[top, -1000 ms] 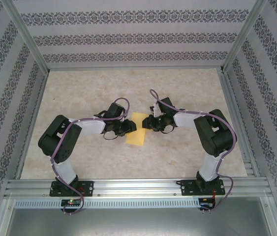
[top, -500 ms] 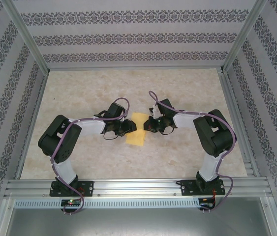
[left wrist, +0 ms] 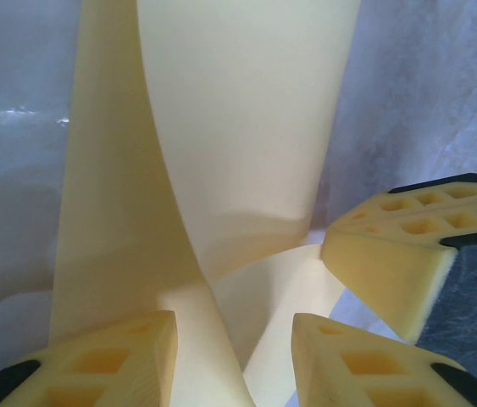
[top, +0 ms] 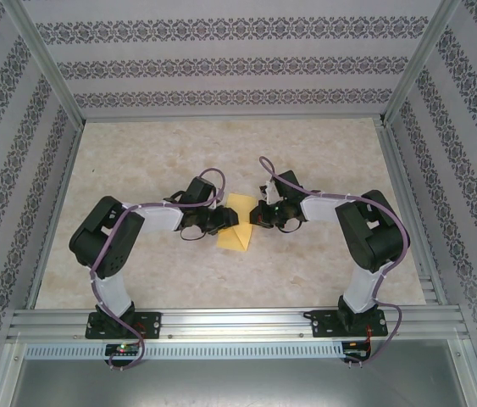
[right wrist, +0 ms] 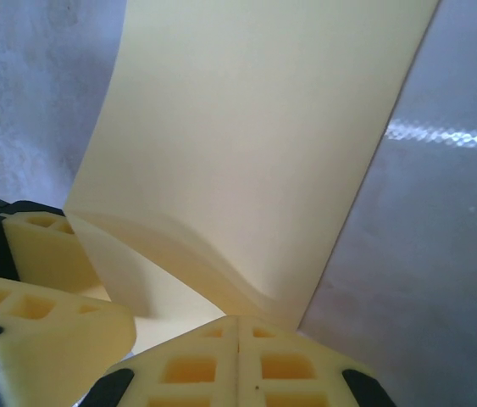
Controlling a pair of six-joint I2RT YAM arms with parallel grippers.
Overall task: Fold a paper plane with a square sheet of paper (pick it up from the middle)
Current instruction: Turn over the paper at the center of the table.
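Risk: my left gripper (left wrist: 234, 339) stands part open, with a finger on either side of the sheet (left wrist: 246, 127) but not clamping it. A tug from the right could drag the paper out or skew the crease. The sheet sits mid table (top: 323, 153) between both grippers, curled upward. The right gripper (right wrist: 238, 331) is closed tight, pinching the sheet's edge.

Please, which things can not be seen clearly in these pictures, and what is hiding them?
1. Top external view: the folds of the square sheet of paper are too small to read, and the left gripper and right gripper cover its sides.
2. Left wrist view: the sheet's far end is cut off by the top edge.
3. Right wrist view: whether the right gripper's shut fingers really pinch the sheet; the pads hide the contact.
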